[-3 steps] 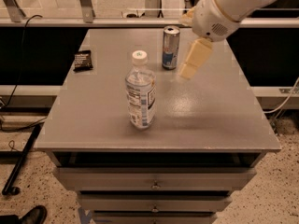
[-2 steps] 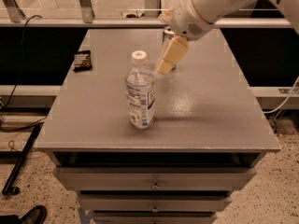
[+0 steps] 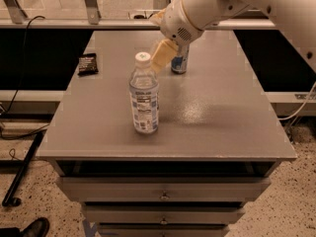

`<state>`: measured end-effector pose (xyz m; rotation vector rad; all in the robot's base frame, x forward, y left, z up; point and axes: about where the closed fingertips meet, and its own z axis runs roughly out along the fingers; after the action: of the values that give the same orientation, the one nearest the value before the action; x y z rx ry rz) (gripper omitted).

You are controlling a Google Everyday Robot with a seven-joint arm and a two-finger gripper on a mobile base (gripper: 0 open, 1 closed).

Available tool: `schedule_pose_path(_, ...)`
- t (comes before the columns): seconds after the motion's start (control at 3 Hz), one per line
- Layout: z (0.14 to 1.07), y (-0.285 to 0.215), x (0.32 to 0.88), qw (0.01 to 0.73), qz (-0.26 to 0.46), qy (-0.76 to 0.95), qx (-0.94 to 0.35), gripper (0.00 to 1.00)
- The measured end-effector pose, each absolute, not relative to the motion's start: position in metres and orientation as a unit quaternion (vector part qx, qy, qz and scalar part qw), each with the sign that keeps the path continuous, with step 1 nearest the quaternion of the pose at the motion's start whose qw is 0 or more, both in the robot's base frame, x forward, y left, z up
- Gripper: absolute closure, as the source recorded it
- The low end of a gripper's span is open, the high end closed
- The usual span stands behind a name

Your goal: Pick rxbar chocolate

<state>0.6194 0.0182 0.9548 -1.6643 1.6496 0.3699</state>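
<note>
At upper centre of frame, my gripper (image 3: 162,56) hangs over table (image 3: 222,107), between water bottle (image 3: 144,100) cap and can (image 3: 180,62); spread wide open. rxbar chocolate (image 3: 88,64) lies flat, upper left, well apart. My plan: swing left clear of bottle, descend square over wrapper.

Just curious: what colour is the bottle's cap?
White cap, camera view; the hand hovers just right of it.

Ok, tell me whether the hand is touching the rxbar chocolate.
Apart. The camera view shows the hand near the bottle cap, bare tabletop separating it from the rxbar chocolate.
</note>
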Motion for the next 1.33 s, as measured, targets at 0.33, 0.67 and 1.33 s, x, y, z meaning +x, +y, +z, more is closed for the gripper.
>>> schedule_pose_path(0.33,0.949,0.039,0.635,0.397,0.159,0.638,-0.641,0.00)
schedule_pose_path(0.67,0.939,0.075,0.661,0.416,0.178,0.637,-0.625,0.00)
schedule_pose_path(1.33,0.912,0.148,0.698,0.422,0.196,0.667,-0.582,0.00)
